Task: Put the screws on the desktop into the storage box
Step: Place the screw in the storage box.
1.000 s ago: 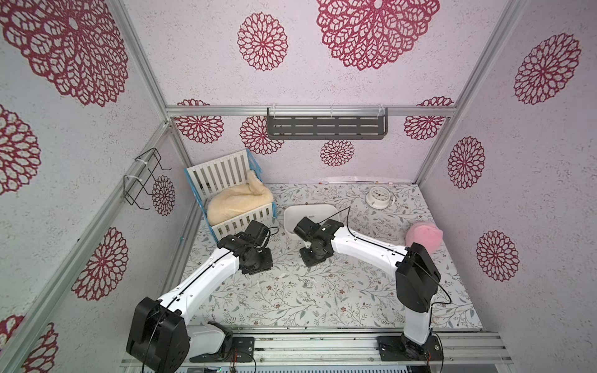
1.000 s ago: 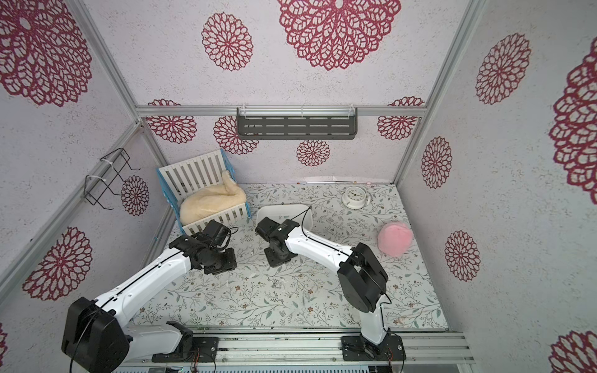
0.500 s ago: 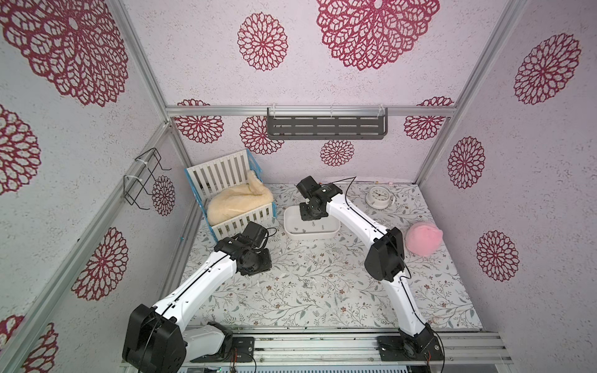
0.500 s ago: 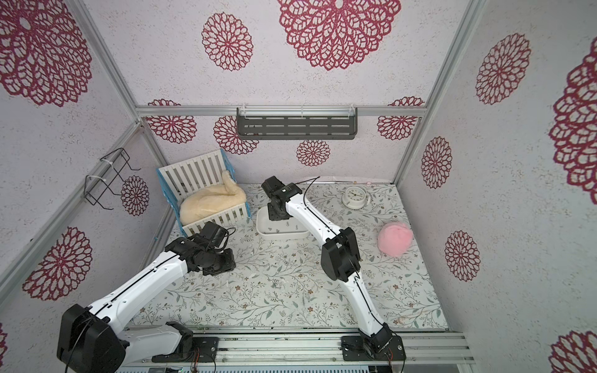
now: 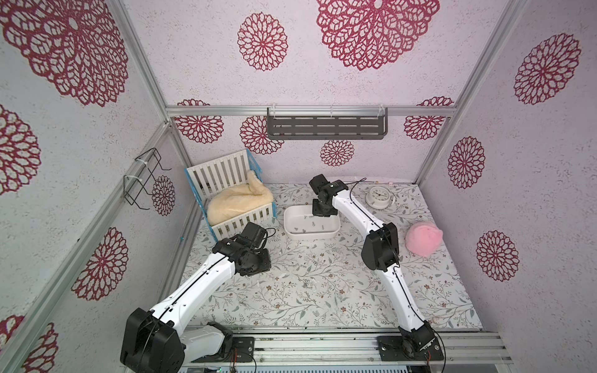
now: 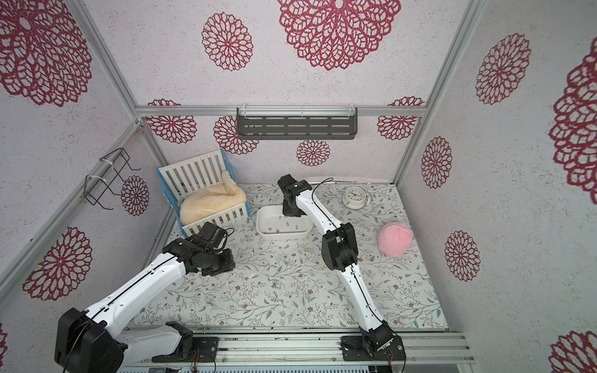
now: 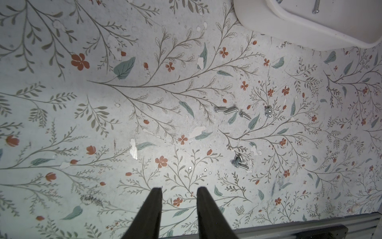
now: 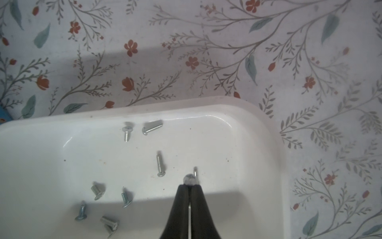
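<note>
Storage box (image 8: 206,104) holding screws (image 8: 159,165), right jaws pinching a screw (image 8: 189,179), left jaws slightly apart

Left gripper (image 7: 179,189) enters at lower centre of frame. Its 2 dark fingers (image 7: 152,209) stand apart with nothing between them, against the desktop (image 7: 103,115). Screws (image 7: 232,111) right of centre: a row of 3 lying near end to end, 2 more touching just right of the row, and a small heap below. Storage box (image 7: 306,31) in upper right corner, cut off by the frame, 2 screws visible inside. Print chipped white in patches near centre. Metal rail (image 7: 310,227) along lower right edge.
</note>
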Robot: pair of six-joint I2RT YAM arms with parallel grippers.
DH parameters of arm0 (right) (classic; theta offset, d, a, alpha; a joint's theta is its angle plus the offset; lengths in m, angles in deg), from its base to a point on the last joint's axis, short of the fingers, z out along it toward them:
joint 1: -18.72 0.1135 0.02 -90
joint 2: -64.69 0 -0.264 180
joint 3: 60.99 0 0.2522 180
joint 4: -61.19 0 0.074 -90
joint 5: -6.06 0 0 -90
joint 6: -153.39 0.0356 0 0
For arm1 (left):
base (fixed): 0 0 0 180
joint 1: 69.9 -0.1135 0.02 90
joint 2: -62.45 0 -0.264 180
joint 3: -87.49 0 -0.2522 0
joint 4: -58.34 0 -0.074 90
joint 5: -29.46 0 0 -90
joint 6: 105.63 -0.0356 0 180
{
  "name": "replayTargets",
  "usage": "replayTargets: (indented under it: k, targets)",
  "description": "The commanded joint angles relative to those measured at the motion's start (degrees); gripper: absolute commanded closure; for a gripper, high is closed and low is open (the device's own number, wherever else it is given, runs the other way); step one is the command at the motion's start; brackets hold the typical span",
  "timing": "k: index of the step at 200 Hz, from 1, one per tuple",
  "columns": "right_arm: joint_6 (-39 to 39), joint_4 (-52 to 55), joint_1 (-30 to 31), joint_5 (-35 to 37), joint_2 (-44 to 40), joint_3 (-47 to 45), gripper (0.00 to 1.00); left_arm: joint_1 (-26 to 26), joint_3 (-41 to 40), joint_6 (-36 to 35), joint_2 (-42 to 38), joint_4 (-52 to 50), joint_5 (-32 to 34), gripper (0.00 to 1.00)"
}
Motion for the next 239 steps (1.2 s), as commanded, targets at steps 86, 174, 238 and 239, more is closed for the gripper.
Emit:
replayTargets:
  k: [86,174,238,239]
  targets:
    - [3.14,-0.51,-0.16,1.66,-0.09,1.59,0.9,-0.36,-0.84,0.55,-0.18,-0.97,0.19,0.64]
    - [-0.99,-3.59,4.89,1.34,-12.96,1.06,0.76,0.99,-0.67,1.58,0.12,-0.96,0.63,0.63]
    - [2.5,-8.99,9.58,7.17,-29.47,-21.94,0.73,8.19,0.51,4.06,4.87,1.34,3.27,0.62]
    - [2.55,-9.45,9.6,7.13,-29.94,-22.75,0.73,8.34,0.49,4.15,5.0,1.39,3.28,0.62]
